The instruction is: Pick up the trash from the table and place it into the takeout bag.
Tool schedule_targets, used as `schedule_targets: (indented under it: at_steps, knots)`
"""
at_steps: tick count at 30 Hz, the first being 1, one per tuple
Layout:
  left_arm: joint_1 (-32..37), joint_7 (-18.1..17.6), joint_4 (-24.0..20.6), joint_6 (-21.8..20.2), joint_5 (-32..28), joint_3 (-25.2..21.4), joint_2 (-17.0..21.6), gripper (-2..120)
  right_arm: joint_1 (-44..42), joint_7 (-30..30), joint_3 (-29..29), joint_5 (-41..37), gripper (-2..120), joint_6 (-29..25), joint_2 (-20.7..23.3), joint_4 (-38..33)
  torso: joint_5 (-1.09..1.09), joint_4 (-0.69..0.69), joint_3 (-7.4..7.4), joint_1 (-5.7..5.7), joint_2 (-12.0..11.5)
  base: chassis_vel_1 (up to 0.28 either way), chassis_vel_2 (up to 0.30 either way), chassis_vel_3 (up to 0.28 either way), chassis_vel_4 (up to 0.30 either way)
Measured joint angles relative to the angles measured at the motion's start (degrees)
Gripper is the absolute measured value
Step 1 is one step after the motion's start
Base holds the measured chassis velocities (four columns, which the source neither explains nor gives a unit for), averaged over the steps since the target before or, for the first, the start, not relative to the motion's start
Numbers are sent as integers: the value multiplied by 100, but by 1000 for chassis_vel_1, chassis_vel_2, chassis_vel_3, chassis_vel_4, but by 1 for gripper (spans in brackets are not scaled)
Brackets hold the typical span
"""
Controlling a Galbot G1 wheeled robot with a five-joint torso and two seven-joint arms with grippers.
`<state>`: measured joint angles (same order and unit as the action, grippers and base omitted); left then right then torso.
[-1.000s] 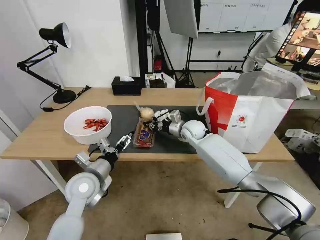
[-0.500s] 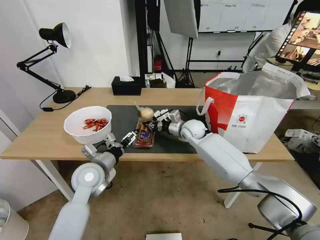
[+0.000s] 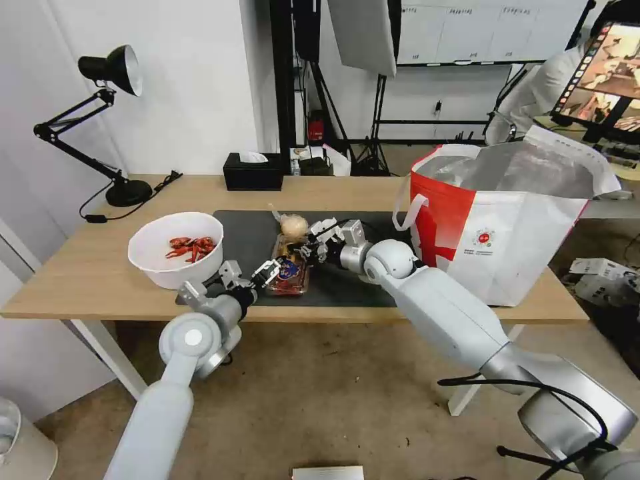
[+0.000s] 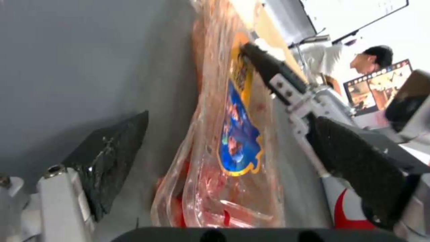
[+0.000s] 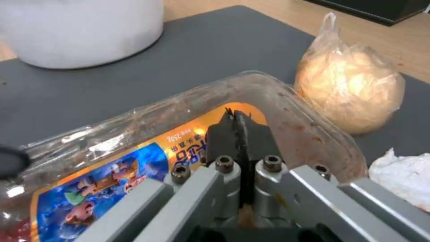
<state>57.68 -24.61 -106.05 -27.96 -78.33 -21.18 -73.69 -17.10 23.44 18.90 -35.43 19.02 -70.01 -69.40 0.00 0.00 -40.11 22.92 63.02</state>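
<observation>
Two grippers meet at one clear tray on the mat.

Left gripper (image 3: 259,274), jaws spread, straddles the tray's (image 3: 288,269) near end to share the load; right gripper (image 3: 311,248) reaches over its label, closed tight, probably for carrying to the takeout bag (image 3: 507,227) standing right.

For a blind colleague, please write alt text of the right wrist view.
The right gripper, fingers shut, presses on a clear plastic tray with a blue and orange label, lying on the dark grey mat. Beside it are a wrapped beige ball and crumpled white tissue.
</observation>
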Motion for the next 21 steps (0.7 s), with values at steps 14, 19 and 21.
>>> schedule_targets:
  at_steps: [14,19,21]
  knots:
    - [-169,13,221,-320,-203,-2,183,64,-76,-38,-4,-45,0,0,45,-109,0,1,0,0,0,0,0,0,0]
    - [-200,4,303,-400,-254,-19,221,44,-92,-53,-13,-76,0,-1,65,-129,0,1,0,0,0,0,0,0,0]
    - [-200,-11,311,-404,-264,-19,222,40,-100,-58,-14,-85,0,-1,73,-136,0,1,0,0,0,0,0,0,0]
